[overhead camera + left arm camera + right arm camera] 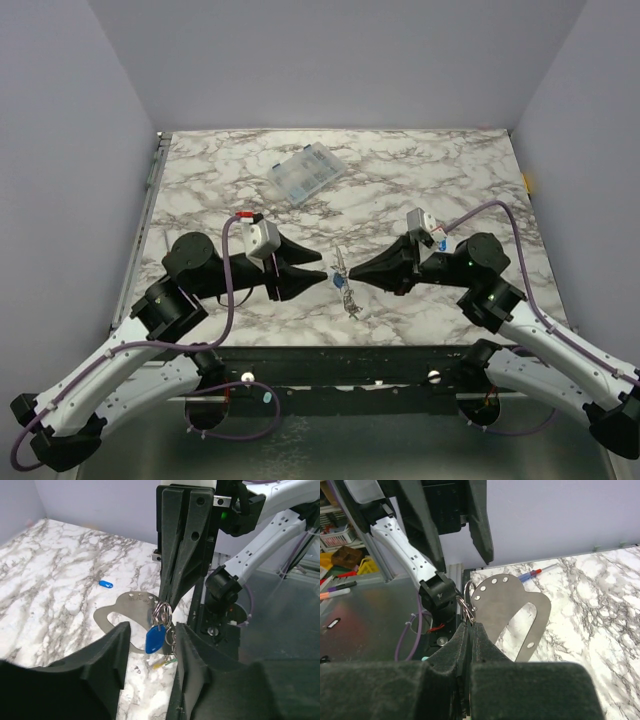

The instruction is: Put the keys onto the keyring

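The task looks partly done. The keyring [506, 605], a flat pale grey metal oval loop with small wire rings at 1 end, is held up off the white marble-patterned table [450, 180] between the 2 arms. The right gripper [469, 626] is pinched tight on those wire rings. 1 small key with a blue plastic head [155, 639] already hangs from them, and yellow and green bits [162, 664] dangle below it; whether these are threaded on I cannot tell. The left gripper [151, 631] stands half wide with the blue key between its fingers, touching neither. A 2nd small blue-headed key [105, 584] lies loose on the table, so at least 1 is left. The clear plastic compartment box [305, 175] sits well apart at the far side; its contents are too small to make out.
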You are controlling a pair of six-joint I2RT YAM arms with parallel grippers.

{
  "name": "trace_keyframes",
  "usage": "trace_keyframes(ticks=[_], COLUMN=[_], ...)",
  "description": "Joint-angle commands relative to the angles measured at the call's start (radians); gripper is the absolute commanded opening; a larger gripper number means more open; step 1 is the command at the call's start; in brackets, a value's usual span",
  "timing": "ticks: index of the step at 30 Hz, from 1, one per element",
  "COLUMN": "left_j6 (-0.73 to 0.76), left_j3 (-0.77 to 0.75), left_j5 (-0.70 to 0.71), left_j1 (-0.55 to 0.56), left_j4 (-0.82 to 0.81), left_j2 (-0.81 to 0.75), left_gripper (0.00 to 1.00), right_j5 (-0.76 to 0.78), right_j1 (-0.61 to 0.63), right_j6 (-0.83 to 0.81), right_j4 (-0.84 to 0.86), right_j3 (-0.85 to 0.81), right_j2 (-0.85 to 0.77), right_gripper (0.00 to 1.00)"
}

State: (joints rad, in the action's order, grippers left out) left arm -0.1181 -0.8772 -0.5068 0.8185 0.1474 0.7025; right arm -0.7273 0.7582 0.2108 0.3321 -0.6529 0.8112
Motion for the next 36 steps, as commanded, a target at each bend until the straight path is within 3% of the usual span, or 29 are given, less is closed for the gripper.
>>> trace_keyframes(ticks=[1, 3, 11, 18, 22, 27, 30, 34, 36], left_j6=[-0.027, -0.054, -0.104, -0.104, -0.093, -0.087, -0.039, 0.048, 0.07], left_j3=[-0.033, -0.04, -0.013, 0.031, 0.044, 0.046, 0.026, -0.013, -0.02], left_j5=[0.004, -0.043, -0.175, -0.152, -0.1, -0.099, -0.063, 0.065, 0.114], left_j1=[0.003, 0.003, 0.004, 0.004, 0.004, 0.003, 0.004, 0.004, 0.003], left_j4=[0.05, 0.042, -0.006, -0.064, -0.087, -0.103, -0.03, 0.133, 0.181], left_j2=[-0.003, 0.012, 0.067, 0.086, 0.088, 0.095, 0.077, 0.044, 0.028], left_gripper=[0.37, 0.32, 0.33, 0.34, 0.45, 0.5, 0.53, 0.73, 0.73], right_j5=[-0.046, -0.05, 0.039, 0.083, 0.062, 0.091, 0.127, 0.156, 0.171], right_j1=[0.005, 0.004, 0.005, 0.004, 0.006, 0.006, 0.005, 0.004, 0.005], right_j6=[0.036, 0.045, 0.073, 0.075, 0.076, 0.064, 0.055, 0.051, 0.049], right_j4=[0.074, 0.078, 0.038, -0.01, -0.005, -0.059, -0.084, -0.1, -0.109], right_j3=[0.008, 0.003, -0.037, -0.068, -0.065, -0.089, -0.095, -0.091, -0.092], right_j2=[-0.023, -0.018, 0.015, 0.044, 0.049, 0.056, 0.053, 0.046, 0.046], right_gripper=[0.01, 0.01, 0.01, 0.01, 0.01, 0.01, 0.01, 0.01, 0.01])
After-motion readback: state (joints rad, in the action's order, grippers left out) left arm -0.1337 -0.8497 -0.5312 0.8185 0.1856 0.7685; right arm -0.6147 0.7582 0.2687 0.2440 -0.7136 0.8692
